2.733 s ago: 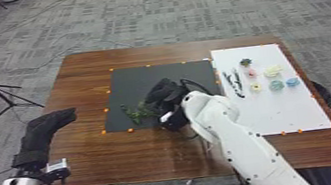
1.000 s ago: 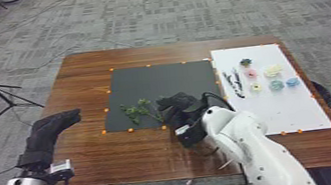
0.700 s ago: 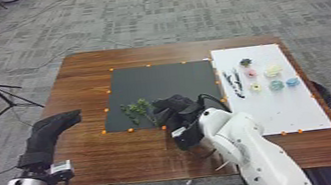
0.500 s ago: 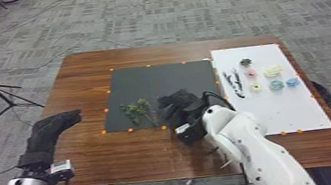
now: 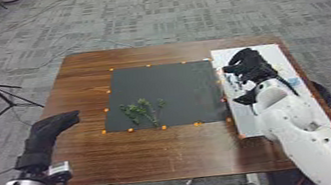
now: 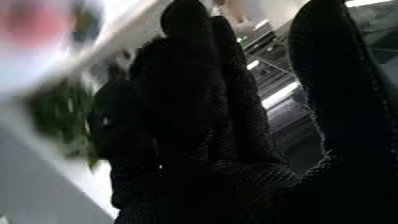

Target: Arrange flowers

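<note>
Black rectangular mat [image 5: 161, 83], on the brown wooden table [image 5: 98, 156]: slender green leafy sprigs [image 5: 143, 108], lying by its near left corner. White rectangular board [image 5: 247, 124], toward the table's right edge: pale blue flower [image 5: 295, 81], by the board's right edge. Small orange markers [image 5: 198, 124], along the mat's edges. Right hand [image 5: 251, 63], black-gloved, over the board, hiding part of it; released, fingers partly curled, thumb apart. Blurred pink shape [image 6: 35, 22], near it in the right wrist view. Left hand [image 5: 53, 124], black-gloved, by the table's left edge, relaxed. Sprigs: left of the right hand, well apart, nearer the robot.
</note>
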Controlling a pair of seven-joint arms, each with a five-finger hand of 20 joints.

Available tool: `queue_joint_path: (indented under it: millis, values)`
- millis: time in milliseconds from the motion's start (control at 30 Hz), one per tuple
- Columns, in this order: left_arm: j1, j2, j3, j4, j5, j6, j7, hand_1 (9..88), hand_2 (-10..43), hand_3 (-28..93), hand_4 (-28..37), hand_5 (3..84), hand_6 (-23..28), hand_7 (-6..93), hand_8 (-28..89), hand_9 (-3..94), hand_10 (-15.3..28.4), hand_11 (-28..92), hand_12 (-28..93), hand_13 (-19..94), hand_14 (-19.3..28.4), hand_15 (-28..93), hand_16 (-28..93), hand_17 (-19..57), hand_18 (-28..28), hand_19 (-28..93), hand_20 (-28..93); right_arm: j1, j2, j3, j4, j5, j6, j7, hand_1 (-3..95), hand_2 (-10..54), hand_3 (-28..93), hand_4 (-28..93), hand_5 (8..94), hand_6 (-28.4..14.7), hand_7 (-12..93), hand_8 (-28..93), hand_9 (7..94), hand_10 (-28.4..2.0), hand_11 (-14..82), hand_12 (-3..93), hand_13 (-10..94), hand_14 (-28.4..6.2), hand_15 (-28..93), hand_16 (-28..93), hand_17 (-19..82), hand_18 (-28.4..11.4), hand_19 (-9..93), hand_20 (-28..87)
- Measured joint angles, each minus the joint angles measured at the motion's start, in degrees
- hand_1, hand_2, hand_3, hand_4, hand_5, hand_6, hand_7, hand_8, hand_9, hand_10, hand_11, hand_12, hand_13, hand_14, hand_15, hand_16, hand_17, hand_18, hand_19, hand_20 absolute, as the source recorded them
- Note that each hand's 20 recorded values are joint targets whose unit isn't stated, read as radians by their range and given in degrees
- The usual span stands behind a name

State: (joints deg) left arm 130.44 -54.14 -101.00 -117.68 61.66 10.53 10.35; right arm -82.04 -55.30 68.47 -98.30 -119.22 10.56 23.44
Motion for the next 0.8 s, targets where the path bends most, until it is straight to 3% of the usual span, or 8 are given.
queue_joint_path:
  millis: [100,300,567,800]
  values:
    - [0.14,0.0,0.05,-0.01,0.28,-0.03,0.0,22.6,-0.2,69,-28.2,56.1,0.4,13.9,-9,53.1,14.3,19,12,40,17.0,14,1,3.8,12.9,10,17,1.04,2.4,1.06,1.51,-4.46,-2.49,0.19,37.0,-9.5,61,-12,60.3,-5.5,27,-5,76.2,-14.2,31.8,29.0,91,-4.7,52,34,62,-12.6,93,47]
    - [-0.1,0.0,0.26,-0.07,1.93,-0.08,-0.18,22.8,-0.2,68,-28.2,56.2,0.0,14.1,-9,53.2,14.3,19,12,40,17.0,14,1,3.8,12.9,10,17,3.47,3.27,2.03,2.47,-11.71,-15.21,0.3,34.0,-9.5,59,-12,59.9,-6.2,26,-4,77.8,-14.7,31.4,28.9,91,-4.7,52,34,63,-12.5,93,47]
    - [-0.24,-0.03,0.26,-0.6,2.69,-0.13,-0.44,22.8,-0.2,68,-28.1,56.2,0.0,14.1,-9,53.1,14.4,19,11,40,17.0,14,1,3.8,12.9,10,17,8.82,3.28,-5.96,4.91,-11.83,-18.35,-0.6,32.4,-9.5,57,-11,60.3,-6.8,25,-4,80.7,-14.8,31.5,28.8,92,-4.4,53,34,64,-11.9,93,48]
    - [-0.2,-0.15,0.24,-1.07,3.39,-0.24,-0.53,22.9,-0.2,68,-28.1,56.3,0.1,14.0,-9,53.1,14.4,19,11,40,17.0,14,1,3.8,13.0,10,17,15.04,4.9,-15.1,6.4,-13.99,-26.35,-2.37,33.4,-9.5,55,-10,58.1,-8.4,22,-2,80.6,-15.6,28.8,27.7,92,-4.2,52,35,65,-10.8,93,47]
